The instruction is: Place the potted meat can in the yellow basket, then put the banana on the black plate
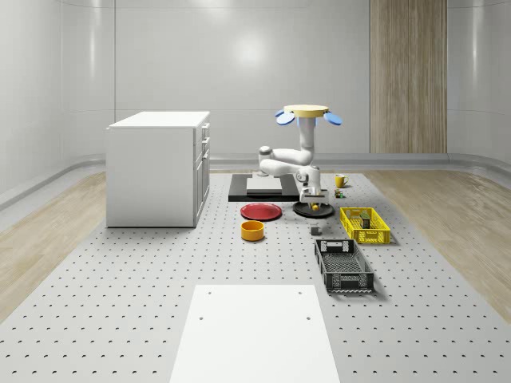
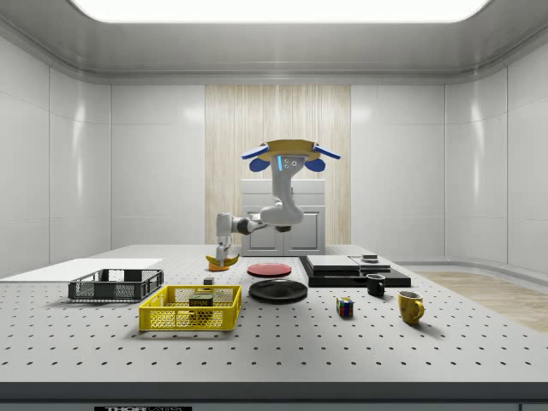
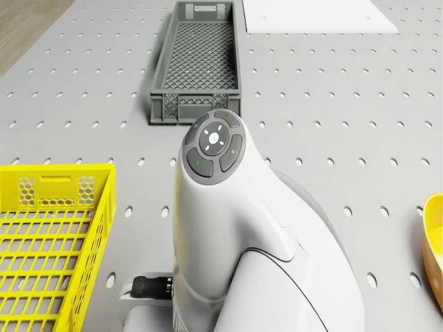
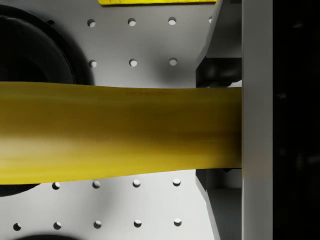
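Banana (image 4: 120, 132) is seen stretched across the wrist view, clamped between the closed fingers (image 4: 257, 120) of the gripper (image 2: 224, 255), with the perforated table (image 4: 150, 50) below and the black plate (image 4: 35, 50) under one end. In the side view the fruit is held low above the table, just left of the black plate as seen from that side. The potted meat can (image 2: 202, 300) is seen resting inside the yellow basket (image 2: 190, 310), nearer the side camera. The drone (image 1: 308, 114) is seen hovering above the plate area, its arm bent downward. Farther off, a white cabinet (image 1: 158, 167) is seen.
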